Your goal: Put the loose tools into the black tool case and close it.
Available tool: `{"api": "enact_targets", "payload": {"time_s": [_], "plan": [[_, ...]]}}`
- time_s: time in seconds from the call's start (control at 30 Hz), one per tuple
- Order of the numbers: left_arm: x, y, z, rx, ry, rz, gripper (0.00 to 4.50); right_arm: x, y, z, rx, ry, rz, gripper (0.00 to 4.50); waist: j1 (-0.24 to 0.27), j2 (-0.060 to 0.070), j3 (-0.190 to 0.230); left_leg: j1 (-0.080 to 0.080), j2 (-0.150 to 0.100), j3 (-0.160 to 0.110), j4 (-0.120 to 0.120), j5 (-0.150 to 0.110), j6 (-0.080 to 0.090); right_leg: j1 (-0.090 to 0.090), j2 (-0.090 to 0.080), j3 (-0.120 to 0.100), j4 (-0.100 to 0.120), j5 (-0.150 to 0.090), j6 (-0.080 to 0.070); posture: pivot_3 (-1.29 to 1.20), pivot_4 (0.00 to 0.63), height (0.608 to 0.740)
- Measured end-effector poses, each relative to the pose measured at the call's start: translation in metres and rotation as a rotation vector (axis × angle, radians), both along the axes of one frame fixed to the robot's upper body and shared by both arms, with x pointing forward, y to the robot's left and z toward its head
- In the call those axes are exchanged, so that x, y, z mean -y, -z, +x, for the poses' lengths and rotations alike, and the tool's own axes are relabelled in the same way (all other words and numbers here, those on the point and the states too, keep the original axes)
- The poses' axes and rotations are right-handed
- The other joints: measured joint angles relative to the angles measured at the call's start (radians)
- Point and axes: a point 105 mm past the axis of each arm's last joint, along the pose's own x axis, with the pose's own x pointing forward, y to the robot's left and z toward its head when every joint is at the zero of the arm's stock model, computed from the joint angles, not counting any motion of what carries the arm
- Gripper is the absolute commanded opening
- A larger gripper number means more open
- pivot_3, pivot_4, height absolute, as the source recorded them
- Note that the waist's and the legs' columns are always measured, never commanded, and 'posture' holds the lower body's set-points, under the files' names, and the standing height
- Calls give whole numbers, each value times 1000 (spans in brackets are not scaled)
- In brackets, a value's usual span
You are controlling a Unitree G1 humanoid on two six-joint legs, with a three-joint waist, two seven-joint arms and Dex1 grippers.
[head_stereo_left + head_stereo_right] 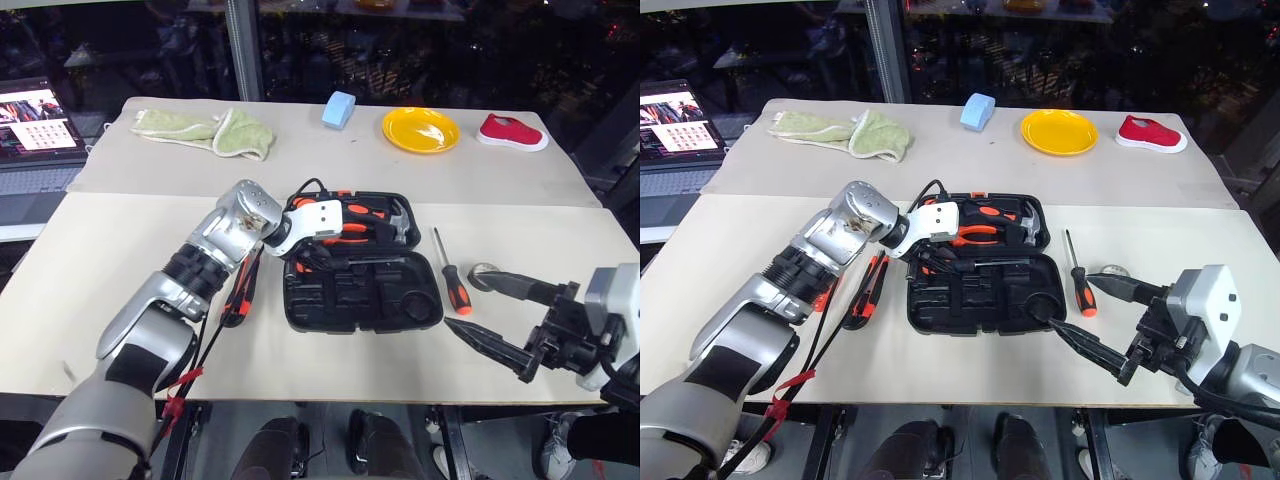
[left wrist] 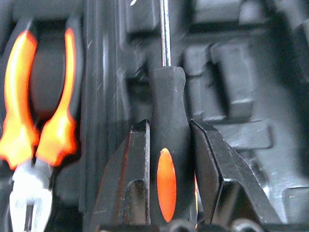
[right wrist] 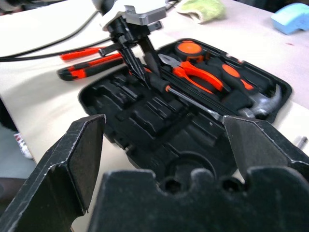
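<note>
The black tool case (image 1: 330,310) lies open in the middle of the table. My left gripper (image 1: 308,254) hangs over its near half, shut on the handle of a black-and-orange screwdriver (image 2: 166,96) whose shaft points across the case's recesses. A second black-and-orange screwdriver (image 1: 452,278) lies on the table just right of the case, with the small grey tape roll (image 1: 484,272) beside it. Left of the case lie the orange-black utility knife (image 3: 87,70) and the slim orange tester screwdriver (image 3: 79,53). My right gripper (image 1: 462,300) hovers open near the case's right end, holding nothing.
Orange-handled pliers (image 1: 350,225) and a hammer (image 1: 400,225) sit in the case's far half. At the back of the table are a green cloth (image 1: 205,130), a blue block (image 1: 339,108), a yellow plate (image 1: 420,130) and a red shoe (image 1: 512,132). A laptop (image 1: 35,125) stands far left.
</note>
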Motion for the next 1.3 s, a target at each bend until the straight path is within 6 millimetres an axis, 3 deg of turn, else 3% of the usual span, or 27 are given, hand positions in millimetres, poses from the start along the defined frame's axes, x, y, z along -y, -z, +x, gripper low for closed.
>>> {"api": "enact_targets", "payload": {"time_s": [0.4,0.47,0.6,0.73,0.8,0.9,1.0,1.23,1.3], "plan": [[1,4,-2,11,76,20,802,8,-4,9,31,61,25,4500,1,0,0,-2,-1,0,2,1,-1,-2,0,0,0,1,0,0,150,732],[1,3,-2,11,81,17,1804,8,-4,10,32,66,27,4500,2,0,0,-3,-1,0,2,0,0,-2,0,0,0,1,0,0,150,732],[4,-5,-4,6,101,-36,3005,7,-4,11,30,70,29,4500,5,0,0,-3,-1,0,3,0,0,-2,0,0,-1,1,0,0,150,732],[5,-36,-1,33,96,-145,4468,7,-2,11,23,74,32,4500,4,0,0,-3,-1,0,2,0,0,-2,0,0,-1,1,0,0,150,732],[3,-52,-4,51,124,-181,4468,5,0,10,14,70,36,4500,2,0,0,-3,-1,0,2,0,0,-2,0,0,0,1,0,0,150,732],[2,-61,-6,62,152,-212,3851,4,3,10,2,66,45,4500,1,1,0,-2,-1,0,2,0,0,-2,0,0,0,1,0,0,150,732],[7,-57,-7,70,178,-202,2797,3,4,10,-3,62,46,4500,4,1,0,-2,-1,0,3,0,0,-1,0,0,0,1,0,0,150,732],[16,-21,-7,66,196,-129,175,3,1,13,-1,50,33,4500,3,1,0,-3,-2,0,2,0,0,-2,0,0,0,1,0,0,150,732],[15,-18,-4,92,193,-106,16,4,-3,16,9,46,36,4500,3,1,0,-2,-2,0,2,0,0,-1,0,0,0,1,0,0,150,732]]}}
